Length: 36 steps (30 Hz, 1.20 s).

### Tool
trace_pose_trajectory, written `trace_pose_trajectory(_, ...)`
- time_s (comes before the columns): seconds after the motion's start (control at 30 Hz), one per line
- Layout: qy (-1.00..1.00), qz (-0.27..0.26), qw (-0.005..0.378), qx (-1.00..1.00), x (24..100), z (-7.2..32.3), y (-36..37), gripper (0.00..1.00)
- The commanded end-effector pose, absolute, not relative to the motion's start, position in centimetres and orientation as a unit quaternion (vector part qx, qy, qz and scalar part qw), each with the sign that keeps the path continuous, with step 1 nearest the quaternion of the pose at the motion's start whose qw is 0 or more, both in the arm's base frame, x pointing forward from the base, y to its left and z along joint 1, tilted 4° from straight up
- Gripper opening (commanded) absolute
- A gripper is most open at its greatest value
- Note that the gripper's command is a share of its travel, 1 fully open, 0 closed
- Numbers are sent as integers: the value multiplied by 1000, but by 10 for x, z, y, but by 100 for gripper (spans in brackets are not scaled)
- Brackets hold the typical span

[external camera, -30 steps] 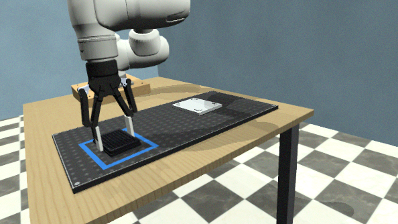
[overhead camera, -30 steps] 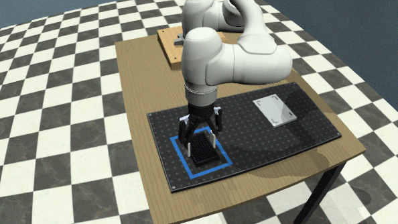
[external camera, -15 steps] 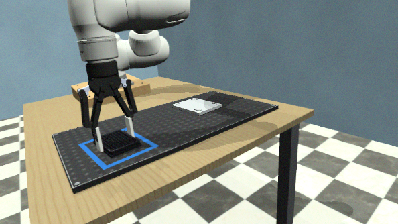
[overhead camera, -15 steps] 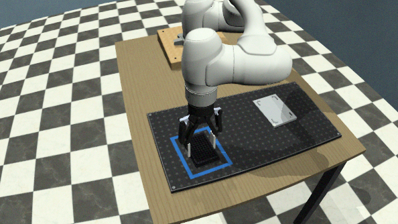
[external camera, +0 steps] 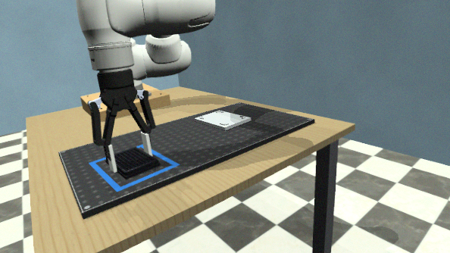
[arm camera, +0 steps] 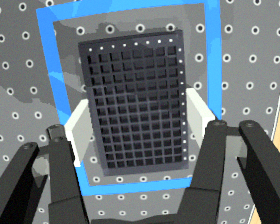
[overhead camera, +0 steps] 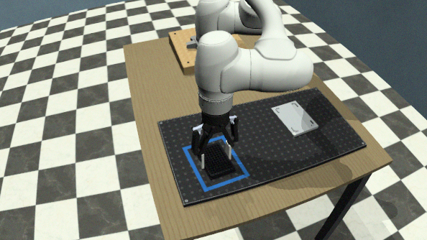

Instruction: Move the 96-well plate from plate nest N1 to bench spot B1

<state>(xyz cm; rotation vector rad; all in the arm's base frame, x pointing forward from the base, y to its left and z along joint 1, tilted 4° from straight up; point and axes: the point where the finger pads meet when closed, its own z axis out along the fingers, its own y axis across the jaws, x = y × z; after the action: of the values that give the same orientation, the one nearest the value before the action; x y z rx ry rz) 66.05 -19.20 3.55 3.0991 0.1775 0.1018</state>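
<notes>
My gripper (arm camera: 138, 108) is closed about halfway, and the plate (arm camera: 136, 103) is between its fingers: one white pad (arm camera: 76, 125) stands beside each long side, near the middle of its length. The plate is straight below my palm, low over the deck (overhead camera: 273, 145) or already resting on it; I cannot tell which. In the wrist view its whole outline falls inside the blue tape (arm camera: 216, 63), long sides roughly along the tape's long sides, wells up.

I judge it light and stiff, a hard moulded grid that will not flex under the pads. Its smooth side walls could slip or tip if I held nearer one end, so a hold at mid-length across the short width suits it. Dropping it from any height might make it bounce or skid out of square.

Beneath me the deck is a dark, flat board dotted with holes, lying on a wooden table (external camera: 189, 202). The grey nest (overhead camera: 295, 118) sits well away to one side, with no plate on it. Checkered floor (overhead camera: 54, 116) and blue-grey wall (external camera: 303, 28) surround the table.
</notes>
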Motion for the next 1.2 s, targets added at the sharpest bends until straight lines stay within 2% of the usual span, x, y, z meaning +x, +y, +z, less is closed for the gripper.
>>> trace_pose_trajectory(0.0, 57, 33, 18, 998, 661, 35, -192, 0)
trace_pose_trajectory(0.03, 57, 33, 18, 998, 661, 35, -192, 100)
trace_pose_trajectory(0.7, 57, 33, 18, 998, 661, 35, -192, 100)
trace_pose_trajectory(1.17, 57, 33, 18, 998, 658, 67, -191, 100)
